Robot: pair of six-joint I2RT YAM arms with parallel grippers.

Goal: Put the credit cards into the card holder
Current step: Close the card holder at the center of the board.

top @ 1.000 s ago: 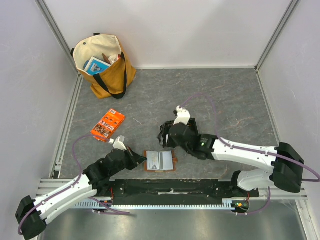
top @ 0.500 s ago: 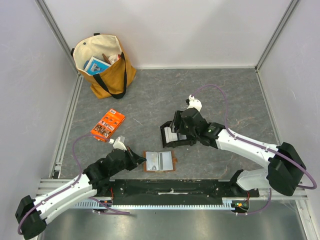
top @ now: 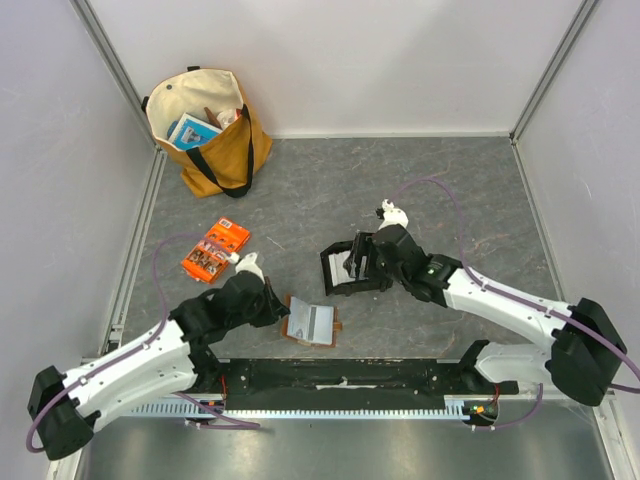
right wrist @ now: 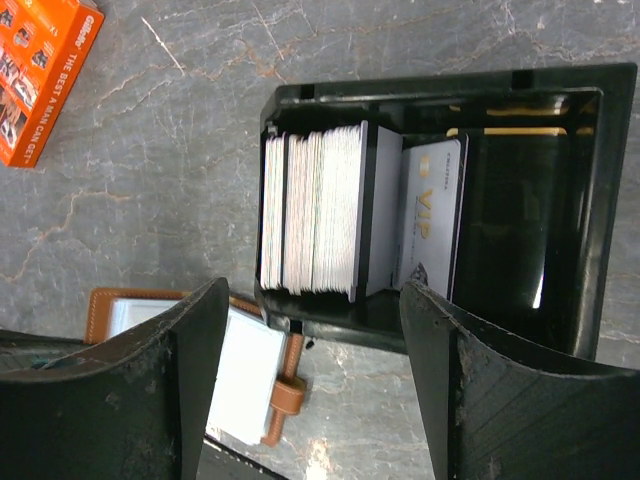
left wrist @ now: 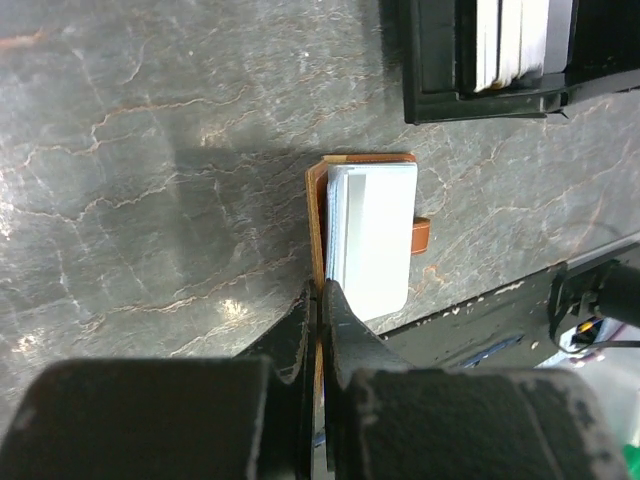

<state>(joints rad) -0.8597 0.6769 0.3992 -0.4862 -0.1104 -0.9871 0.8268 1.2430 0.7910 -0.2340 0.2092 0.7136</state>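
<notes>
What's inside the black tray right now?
At one end of the black tray, a stack of pale cards stands on edge against a dark divider. A card printed VIP leans beyond it; the rest looks bare. The stack hides the floor under it.

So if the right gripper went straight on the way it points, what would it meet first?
Most likely the top edges of the cards standing in the tray. The right gripper hangs open over that stack. Depth is hard to judge, so the tray's near wall could come first.
</notes>
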